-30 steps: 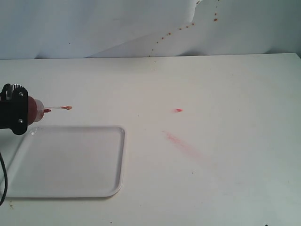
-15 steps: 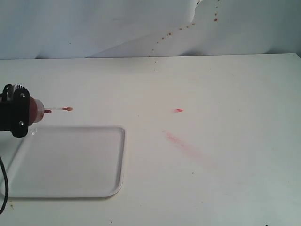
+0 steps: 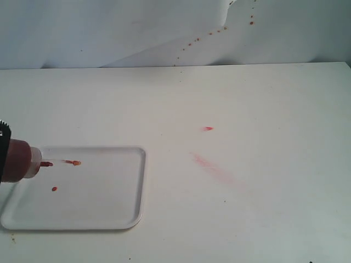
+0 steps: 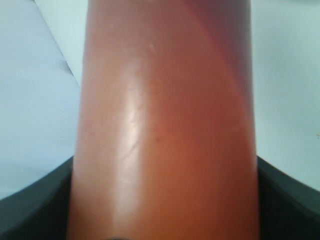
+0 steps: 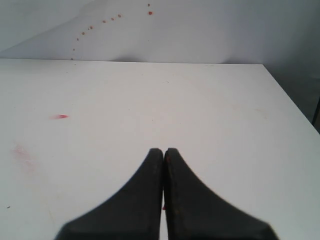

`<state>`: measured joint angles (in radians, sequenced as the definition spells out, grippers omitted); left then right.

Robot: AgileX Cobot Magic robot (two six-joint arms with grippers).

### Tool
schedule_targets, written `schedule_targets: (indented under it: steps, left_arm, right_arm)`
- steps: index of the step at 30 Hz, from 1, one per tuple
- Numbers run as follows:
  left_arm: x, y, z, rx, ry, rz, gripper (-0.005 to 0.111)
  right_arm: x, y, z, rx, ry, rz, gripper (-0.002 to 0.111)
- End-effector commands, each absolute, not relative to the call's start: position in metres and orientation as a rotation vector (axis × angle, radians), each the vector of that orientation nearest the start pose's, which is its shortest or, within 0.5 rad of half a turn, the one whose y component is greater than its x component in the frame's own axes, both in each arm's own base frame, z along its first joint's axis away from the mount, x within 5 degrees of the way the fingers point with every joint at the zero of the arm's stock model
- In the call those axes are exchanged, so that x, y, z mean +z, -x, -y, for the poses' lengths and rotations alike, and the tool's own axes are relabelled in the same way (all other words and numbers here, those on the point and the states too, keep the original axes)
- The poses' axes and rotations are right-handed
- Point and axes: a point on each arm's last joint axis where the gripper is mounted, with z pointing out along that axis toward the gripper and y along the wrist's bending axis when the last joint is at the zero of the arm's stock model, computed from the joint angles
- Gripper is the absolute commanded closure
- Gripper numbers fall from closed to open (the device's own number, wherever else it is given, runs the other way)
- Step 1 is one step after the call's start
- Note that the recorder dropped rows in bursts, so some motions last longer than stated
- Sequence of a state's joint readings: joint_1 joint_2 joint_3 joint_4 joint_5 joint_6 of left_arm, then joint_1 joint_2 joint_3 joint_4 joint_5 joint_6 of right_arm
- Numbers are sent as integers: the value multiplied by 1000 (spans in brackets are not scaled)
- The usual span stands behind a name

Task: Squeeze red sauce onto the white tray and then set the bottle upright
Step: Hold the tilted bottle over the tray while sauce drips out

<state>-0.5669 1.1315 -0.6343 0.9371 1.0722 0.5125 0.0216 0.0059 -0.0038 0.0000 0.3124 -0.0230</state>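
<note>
At the left of the desk (image 3: pixel 247 98), the white tray (image 3: pixel 118 211) is lying flat with the bottle (image 3: pixel 21 160) hanging nearly level over its left edge, the left pincer (image 4: pixel 160 220) clamping its body. The right pincer (image 5: pixel 163 156) is sitting closed and empty. One small drop of red sauce (image 3: pixel 54 189) is showing on the tray. Risk: with the nozzle pointing sideways, a hard squeeze is likely sending sauce beyond the rim.

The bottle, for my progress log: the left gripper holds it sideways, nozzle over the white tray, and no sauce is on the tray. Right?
Not quite. The exterior view shows a small drop of red sauce on the white tray, below the nozzle of the bottle. The rest stands.
</note>
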Motion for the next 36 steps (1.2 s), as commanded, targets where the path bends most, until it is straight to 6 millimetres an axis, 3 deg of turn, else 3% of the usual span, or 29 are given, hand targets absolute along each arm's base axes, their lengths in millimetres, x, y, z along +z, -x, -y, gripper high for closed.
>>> schedule_targets:
  steps: [1,8,36]
  left_arm:
    - [259,-169,36,1209,-1965,-1850,107]
    - [258,-155,35,1150,-1965,-1641,107]
    - [270,-157,30,1302,-1960,-1516,107]
  right_arm:
    - [185,-54,-1,-8,43,-1794,108]
    - [185,-54,-1,-8,43,-1794,108]
    - [185,-54,-1,-8,43,-1794,108]
